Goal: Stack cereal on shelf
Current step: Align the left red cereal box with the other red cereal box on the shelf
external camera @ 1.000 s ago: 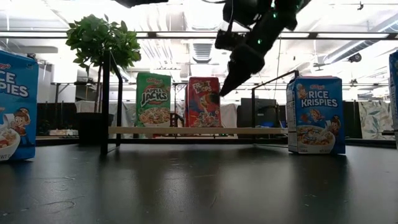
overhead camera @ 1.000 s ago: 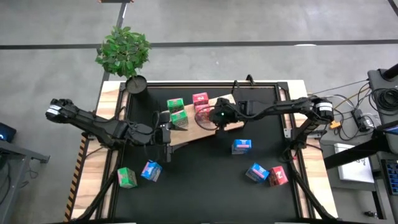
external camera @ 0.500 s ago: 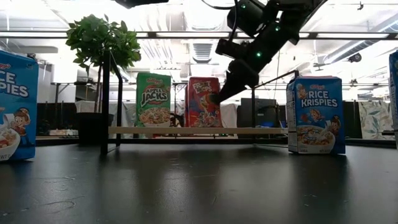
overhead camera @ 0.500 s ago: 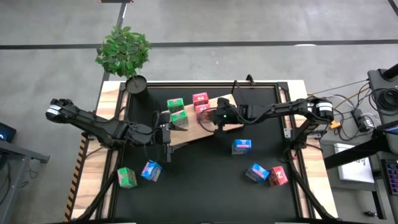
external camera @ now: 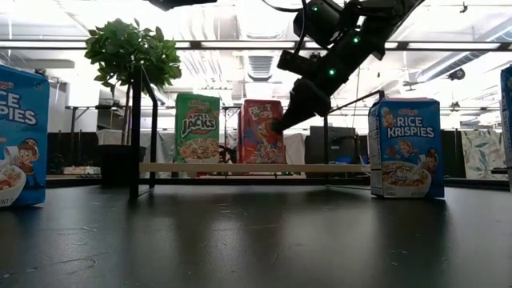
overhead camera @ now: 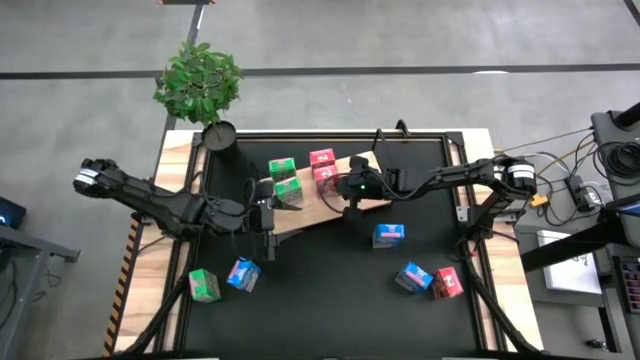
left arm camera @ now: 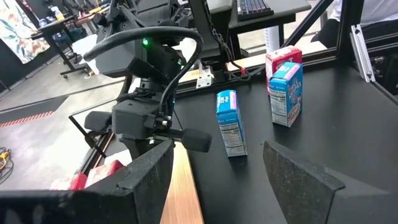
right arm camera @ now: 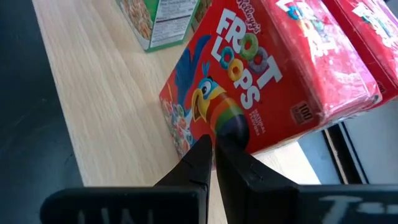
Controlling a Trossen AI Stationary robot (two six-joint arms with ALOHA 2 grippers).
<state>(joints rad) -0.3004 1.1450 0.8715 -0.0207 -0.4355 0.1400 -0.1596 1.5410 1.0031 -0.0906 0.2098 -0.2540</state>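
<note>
The black tabletop mat (overhead camera: 330, 280) carries the light-wood shelf (overhead camera: 300, 218), standing slantwise at its back, with two green boxes (overhead camera: 285, 181) and two pink-red boxes (overhead camera: 324, 167) standing on it. Directly on the mat lie a green box (overhead camera: 204, 285), three blue boxes (overhead camera: 388, 235) and another pink-red box (overhead camera: 447, 284).

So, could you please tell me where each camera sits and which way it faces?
High view: overhead, straight down; both arms, shelf.
Low view: tabletop height, facing the room; right hand at the Froot Loops box.
Left wrist view: past the open left hand; blue boxes.
Right wrist view: shut fingertips touching the same Froot Loops box.
</note>
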